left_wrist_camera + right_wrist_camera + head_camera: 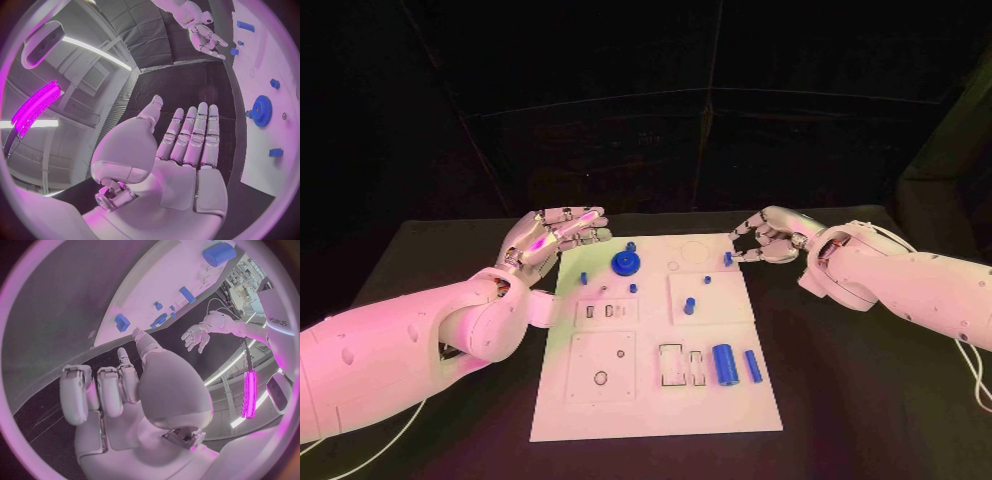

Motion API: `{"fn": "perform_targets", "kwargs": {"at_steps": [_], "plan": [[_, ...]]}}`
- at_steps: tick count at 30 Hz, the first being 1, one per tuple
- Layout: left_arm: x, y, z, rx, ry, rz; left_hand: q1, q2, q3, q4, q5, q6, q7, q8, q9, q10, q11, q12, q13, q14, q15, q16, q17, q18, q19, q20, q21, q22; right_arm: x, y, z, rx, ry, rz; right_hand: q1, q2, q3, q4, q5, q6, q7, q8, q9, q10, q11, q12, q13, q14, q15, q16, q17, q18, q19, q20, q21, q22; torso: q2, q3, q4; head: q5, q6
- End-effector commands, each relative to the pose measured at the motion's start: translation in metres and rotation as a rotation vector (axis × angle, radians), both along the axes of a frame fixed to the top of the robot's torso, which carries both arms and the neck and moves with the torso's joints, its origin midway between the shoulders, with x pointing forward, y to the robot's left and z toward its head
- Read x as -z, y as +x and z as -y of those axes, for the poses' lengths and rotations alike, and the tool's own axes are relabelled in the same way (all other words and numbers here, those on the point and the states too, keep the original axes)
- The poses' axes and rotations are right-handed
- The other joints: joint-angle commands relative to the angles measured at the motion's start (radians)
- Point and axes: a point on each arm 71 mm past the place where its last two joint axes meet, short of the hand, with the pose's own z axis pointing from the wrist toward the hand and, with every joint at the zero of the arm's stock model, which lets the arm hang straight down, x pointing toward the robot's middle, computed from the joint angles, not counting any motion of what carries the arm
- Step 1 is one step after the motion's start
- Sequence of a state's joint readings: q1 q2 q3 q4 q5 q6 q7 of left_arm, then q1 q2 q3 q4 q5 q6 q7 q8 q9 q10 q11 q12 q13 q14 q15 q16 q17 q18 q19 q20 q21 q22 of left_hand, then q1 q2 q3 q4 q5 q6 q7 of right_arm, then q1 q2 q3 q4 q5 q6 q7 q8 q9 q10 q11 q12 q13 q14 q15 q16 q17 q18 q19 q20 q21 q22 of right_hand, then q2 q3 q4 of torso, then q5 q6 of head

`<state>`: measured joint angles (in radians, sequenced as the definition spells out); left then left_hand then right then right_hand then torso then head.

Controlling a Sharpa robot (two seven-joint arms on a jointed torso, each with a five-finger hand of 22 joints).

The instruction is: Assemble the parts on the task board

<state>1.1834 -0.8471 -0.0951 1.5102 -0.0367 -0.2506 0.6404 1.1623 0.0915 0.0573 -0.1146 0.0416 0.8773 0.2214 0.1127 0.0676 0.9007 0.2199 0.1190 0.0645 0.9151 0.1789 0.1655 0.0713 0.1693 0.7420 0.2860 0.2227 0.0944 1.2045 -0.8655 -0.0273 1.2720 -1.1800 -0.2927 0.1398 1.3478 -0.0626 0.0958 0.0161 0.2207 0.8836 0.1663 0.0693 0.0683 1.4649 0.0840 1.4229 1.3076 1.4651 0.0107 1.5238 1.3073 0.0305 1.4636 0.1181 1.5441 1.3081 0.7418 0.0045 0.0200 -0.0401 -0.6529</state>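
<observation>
Both hands parked at far end of white board (653,400) on black bench (848,400). Left hand (557,236) flat, fingers straight and together, empty, beside board's left corner. Right hand (769,240) fingers curled in, nothing visibly held, just beside small blue peg (728,258). Gear (626,264) sits near left hand; two blue cylinders (726,363) lie near me. My worry: curled right fingers clip peg, knocking it off board; left palm sweeping gear sideways.

Left hand (557,234) open beside board (661,400); right hand (764,237), fingers curled, holds nothing near peg (728,258).
</observation>
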Motion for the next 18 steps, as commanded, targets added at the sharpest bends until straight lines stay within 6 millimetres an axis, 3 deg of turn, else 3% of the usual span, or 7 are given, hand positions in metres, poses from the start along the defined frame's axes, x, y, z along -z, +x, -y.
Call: {"fn": "perform_targets", "kwargs": {"at_steps": [1, 13, 18], "plan": [[-0.002, -0.0002, 0.0019, 0.014, -0.01, 0.014, -0.001, 0.01, 0.0, -0.007, 0.006, 0.006, 0.051, -0.006, -0.001, 0.007, 0.0, -0.004, -0.001, 0.003, 0.003, -0.006, -0.001, 0.008, 0.005, 0.001, -0.005, -0.002, 0.0033, 0.0011, -0.0031, -0.02, -0.002, -0.013, 0.004, -0.006, -0.006, 0.001, 0.003, -0.008, -0.002, -0.006, -0.002, -0.002, -0.007, -0.004, 0.116, 0.079, -0.008, -0.002, 0.143, -0.011, 0.056, -0.004, -0.005, 0.176, -0.001, -0.001, -0.0002, 0.0, 0.0], [-0.0015, 0.0, 0.0019, 0.015, -0.01, 0.013, -0.001, 0.01, 0.0, -0.007, 0.006, 0.006, 0.051, -0.006, -0.001, 0.007, 0.0, -0.004, -0.001, 0.003, 0.003, -0.006, -0.001, 0.008, 0.005, 0.001, -0.005, -0.002, 0.0096, 0.0046, -0.0073, -0.024, -0.007, -0.03, 0.011, 0.001, -0.004, -0.004, 0.002, -0.007, -0.001, -0.002, 0.0, -0.001, -0.007, -0.003, 0.117, 0.08, -0.008, -0.001, 0.146, -0.011, 0.057, -0.004, -0.005, 0.177, -0.001, -0.0006, -0.0014, 0.003, 0.0], [-0.0014, -0.0001, 0.0027, 0.02, -0.011, 0.01, -0.001, 0.01, 0.0, -0.007, 0.006, 0.006, 0.051, -0.006, -0.001, 0.007, 0.0, -0.004, -0.001, 0.003, 0.003, -0.006, -0.001, 0.008, 0.005, 0.001, -0.005, -0.002, 0.0122, 0.0055, -0.0084, -0.025, -0.009, -0.04, 0.015, 0.015, -0.003, -0.008, -0.008, 0.016, 0.0, 0.011, 0.005, 0.002, -0.005, 0.001, 0.121, 0.081, -0.007, 0.001, 0.151, -0.012, 0.059, -0.004, -0.004, 0.18, -0.001, -0.0012, -0.0007, 0.004, 0.0]]}}
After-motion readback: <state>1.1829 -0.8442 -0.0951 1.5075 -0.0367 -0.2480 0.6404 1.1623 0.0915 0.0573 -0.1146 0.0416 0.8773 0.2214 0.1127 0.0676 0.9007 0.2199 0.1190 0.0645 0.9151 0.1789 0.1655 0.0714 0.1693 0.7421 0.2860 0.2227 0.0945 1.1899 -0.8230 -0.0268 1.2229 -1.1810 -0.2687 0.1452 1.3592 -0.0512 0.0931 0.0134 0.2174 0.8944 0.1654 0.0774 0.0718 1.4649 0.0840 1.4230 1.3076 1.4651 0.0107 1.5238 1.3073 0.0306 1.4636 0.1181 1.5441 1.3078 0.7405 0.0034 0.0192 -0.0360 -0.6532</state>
